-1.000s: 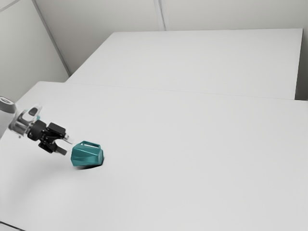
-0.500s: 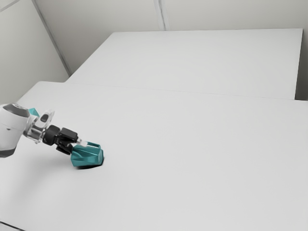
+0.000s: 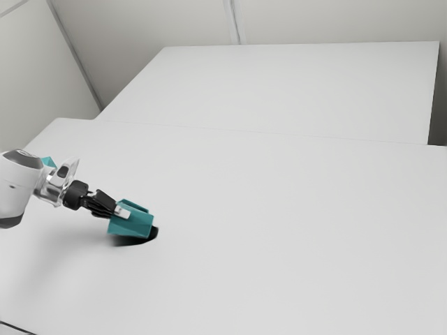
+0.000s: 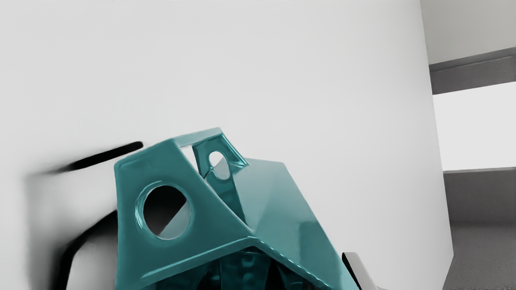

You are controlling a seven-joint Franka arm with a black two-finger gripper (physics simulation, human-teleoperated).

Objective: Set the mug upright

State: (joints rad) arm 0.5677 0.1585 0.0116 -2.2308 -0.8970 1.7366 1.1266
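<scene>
The white arm (image 3: pixel 19 183) comes in from the left edge of the exterior view, a little below mid-height, and ends in the black pincer (image 3: pixel 123 213). The pincer is closed down to a narrow gap, gripping the teal mug (image 3: pixel 133 225) by its wall near the mouth. One pale fingertip (image 3: pixel 121 214) overlaps the mug; in the wrist view a grey finger (image 4: pixel 360 270) lies along the outside of the wall, while the other is hidden.

The mug is in the lower left part of the exterior view, tilted and not upright, its handle (image 3: pixel 134 206) on the upper side. It looks raised from the white worktop (image 3: pixel 279 230), with a dark shadow (image 3: pixel 133 242) below it and to its right. The wrist view has the mug's mouth toward the pincer, and a round hole (image 4: pixel 167 211) in a flat teal face. A second white surface (image 3: pixel 293 87) spans the upper part of the exterior view.
</scene>
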